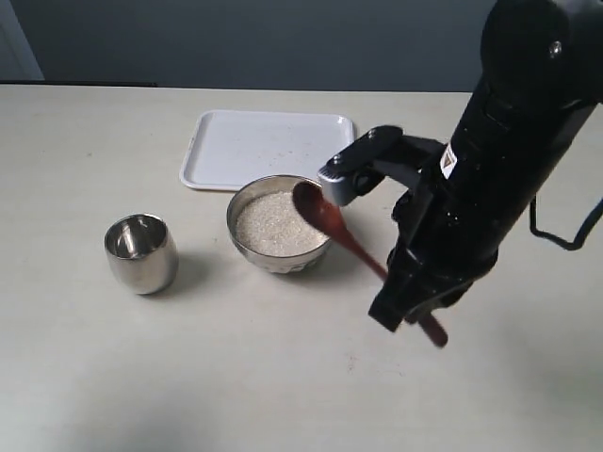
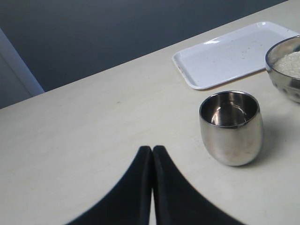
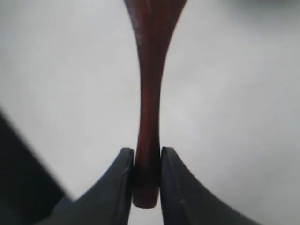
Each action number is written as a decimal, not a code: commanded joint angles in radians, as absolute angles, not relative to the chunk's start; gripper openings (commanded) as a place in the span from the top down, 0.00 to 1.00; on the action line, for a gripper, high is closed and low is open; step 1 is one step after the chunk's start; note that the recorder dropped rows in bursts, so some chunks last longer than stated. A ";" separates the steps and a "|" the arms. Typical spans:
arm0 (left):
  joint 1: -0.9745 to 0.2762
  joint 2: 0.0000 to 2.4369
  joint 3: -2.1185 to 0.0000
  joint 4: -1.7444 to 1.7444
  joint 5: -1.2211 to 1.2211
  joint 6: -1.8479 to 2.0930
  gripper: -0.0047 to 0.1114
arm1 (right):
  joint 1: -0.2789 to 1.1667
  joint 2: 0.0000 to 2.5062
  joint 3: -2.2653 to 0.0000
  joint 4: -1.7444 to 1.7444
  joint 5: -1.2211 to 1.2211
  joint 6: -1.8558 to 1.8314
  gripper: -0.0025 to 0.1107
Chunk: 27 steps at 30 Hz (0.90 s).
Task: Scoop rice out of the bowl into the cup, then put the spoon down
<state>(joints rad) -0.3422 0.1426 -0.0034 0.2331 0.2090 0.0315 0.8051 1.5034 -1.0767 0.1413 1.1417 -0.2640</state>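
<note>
In the exterior view the right arm (image 1: 499, 160) covers the mid-handle of the spoon (image 1: 325, 218) and the grip on it, and runs off the top edge. The right wrist view shows the spoon (image 3: 149, 93) blurred, its head cut off. In the left wrist view only the left side of the bowl (image 2: 284, 78) shows.

I see a pale cream worktop (image 1: 283, 377) meeting a dark blue-grey wall (image 1: 236, 38). A lighter strip (image 2: 14, 75) stands at the wall's left end; shadows fall soft.

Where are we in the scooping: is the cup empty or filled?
Empty: the cup shows a bare, shiny steel interior with nothing in it.
</note>
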 commanded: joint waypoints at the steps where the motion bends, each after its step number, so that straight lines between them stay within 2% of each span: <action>1: -0.352 0.135 0.000 0.229 0.203 0.029 0.96 | 0.817 1.497 -1.083 -0.318 0.946 0.174 0.99; 5: -0.352 0.135 0.000 0.229 0.203 0.029 0.96 | 0.817 1.497 -1.083 -0.595 0.828 0.425 0.99; 7: -0.352 0.135 0.000 0.229 0.203 0.029 0.96 | 0.817 1.497 -1.083 -0.627 0.792 0.422 0.99; 14: -0.352 0.135 0.000 0.229 0.203 0.029 0.96 | 0.828 1.510 -1.053 -0.978 0.873 0.406 0.99; 19: -0.352 0.135 0.000 0.229 0.203 0.029 0.96 | 0.828 1.510 -1.012 -0.938 0.823 0.463 0.99; 27: -0.352 0.135 0.000 0.229 0.203 0.029 0.96 | 0.826 1.480 -0.995 -1.108 0.710 0.881 0.99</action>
<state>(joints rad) -0.3422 0.1426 -0.0034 0.2331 0.2090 0.0315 0.8289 1.5056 -0.9989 -1.0259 0.7785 0.7489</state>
